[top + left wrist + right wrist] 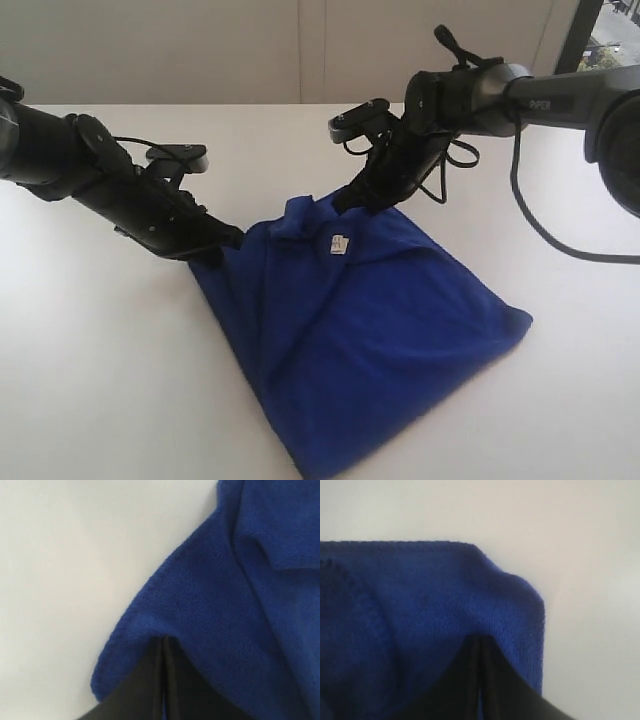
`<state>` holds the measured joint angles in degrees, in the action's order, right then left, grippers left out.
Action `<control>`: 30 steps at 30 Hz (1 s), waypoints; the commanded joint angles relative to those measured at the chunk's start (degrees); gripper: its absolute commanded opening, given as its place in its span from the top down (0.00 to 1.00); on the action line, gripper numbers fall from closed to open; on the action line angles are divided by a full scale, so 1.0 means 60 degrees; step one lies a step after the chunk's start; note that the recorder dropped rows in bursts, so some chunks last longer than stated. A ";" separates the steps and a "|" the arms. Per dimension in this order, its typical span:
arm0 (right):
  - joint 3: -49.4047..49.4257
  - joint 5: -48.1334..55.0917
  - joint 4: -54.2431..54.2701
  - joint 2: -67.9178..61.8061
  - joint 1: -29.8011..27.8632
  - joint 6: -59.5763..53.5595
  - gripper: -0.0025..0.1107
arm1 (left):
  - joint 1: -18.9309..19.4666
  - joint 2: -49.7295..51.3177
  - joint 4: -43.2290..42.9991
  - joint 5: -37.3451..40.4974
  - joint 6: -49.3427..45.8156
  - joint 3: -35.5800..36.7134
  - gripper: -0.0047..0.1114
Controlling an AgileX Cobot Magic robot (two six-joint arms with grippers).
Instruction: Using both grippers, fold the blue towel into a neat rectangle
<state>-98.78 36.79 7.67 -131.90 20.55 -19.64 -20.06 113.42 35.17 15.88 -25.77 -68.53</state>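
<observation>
Exterior view: the towel (370,340) lies crumpled across the centre and lower right of the frame on the white bench (90,380), its far edge held at two points. The left hand (228,240), at centre left, is clamped on the towel's left corner. The right hand (352,200), at upper centre, is clamped on the edge just above a small white tag (338,243). Each wrist view shows its hand pressed together with blue cloth pinched at the tip, and bare bench beyond the hem.
</observation>
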 commanded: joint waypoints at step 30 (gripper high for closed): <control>-0.0006 0.0429 -0.0858 -0.0138 -0.0909 0.3099 0.98 | 0.0007 0.2528 -0.0491 -0.1106 -0.1771 -0.3368 0.96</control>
<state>-98.89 37.30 3.84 -132.00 16.40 -3.04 -20.06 127.05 33.28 8.22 -35.61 -88.81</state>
